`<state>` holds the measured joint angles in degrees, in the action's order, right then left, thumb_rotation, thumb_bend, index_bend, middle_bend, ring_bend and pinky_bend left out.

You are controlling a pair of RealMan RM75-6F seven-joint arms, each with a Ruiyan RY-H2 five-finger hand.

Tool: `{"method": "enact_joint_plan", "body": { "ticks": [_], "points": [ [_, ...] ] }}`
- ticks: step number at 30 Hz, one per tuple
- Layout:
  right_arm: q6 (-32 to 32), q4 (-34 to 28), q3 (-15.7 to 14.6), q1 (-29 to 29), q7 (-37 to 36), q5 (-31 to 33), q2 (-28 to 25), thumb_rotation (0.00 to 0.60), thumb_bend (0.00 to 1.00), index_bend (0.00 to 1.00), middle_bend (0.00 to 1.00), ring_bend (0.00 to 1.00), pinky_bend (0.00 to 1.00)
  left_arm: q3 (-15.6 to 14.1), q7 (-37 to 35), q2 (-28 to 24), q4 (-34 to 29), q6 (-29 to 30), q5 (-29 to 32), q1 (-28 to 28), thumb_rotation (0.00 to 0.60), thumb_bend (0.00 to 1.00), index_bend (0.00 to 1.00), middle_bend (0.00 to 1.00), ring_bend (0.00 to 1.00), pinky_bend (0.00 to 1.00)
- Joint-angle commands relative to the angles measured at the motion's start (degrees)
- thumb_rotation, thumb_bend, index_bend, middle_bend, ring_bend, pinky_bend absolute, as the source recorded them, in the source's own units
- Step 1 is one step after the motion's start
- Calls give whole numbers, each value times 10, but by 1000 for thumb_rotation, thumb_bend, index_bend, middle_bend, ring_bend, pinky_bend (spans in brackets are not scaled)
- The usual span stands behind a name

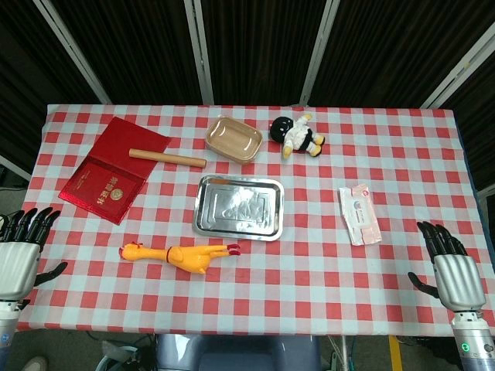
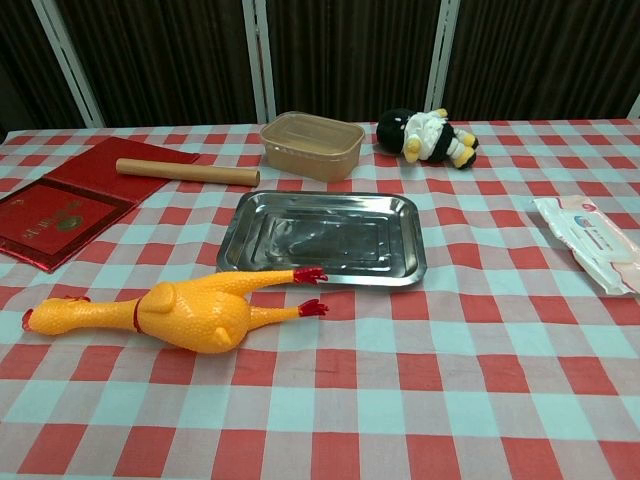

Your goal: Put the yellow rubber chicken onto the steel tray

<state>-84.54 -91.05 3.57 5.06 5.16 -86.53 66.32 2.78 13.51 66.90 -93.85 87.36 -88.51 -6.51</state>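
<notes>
Chicken (image 1: pixel 179 254) lying on its side on the desk (image 1: pixel 309 263), just in front of the tray (image 1: pixel 239 206) and a little to its left, head pointing away to the left, red feet toward the tray's near edge; in the chest view feet close to that rim, touching or not hard to tell. Tray bare, flat at the middle of the checked cloth. Behind the tray, a tan tub (image 1: pixel 233 140), and to the right of that a black-and-white plush toy (image 1: pixel 297 134) on its side. Left of the tray and further back, a red booklet (image 1: pixel 114 169) lying open, with a wooden rod (image 1: pixel 167 158) across its far corner. Right of the tray, well apart, a white packet (image 1: pixel 360 214). Left hand (image 1: pixel 22 253) at the desk's near left corner, far from the tray, fingers spread, holding nothing. Right hand (image 1: pixel 450 267) at the near right corner, likewise spread and holding nothing.
</notes>
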Motion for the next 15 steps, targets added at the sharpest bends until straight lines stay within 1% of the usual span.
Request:
{"method": "enact_joint_plan", "body": {
  "ticks": [1,15],
  "points": [
    [-4,-2,0,0,0,-5,0,600,223,0,103,92,204,-1,2,1,-1,-2,2,1,600,0,104,96,61,75],
    [-30,8,-4,-3,-21,-36,6,600,224,0,104,92,204,-11,-8,2,-3,-3,12,12,600,0,113,103,63,75]
  ]
}}
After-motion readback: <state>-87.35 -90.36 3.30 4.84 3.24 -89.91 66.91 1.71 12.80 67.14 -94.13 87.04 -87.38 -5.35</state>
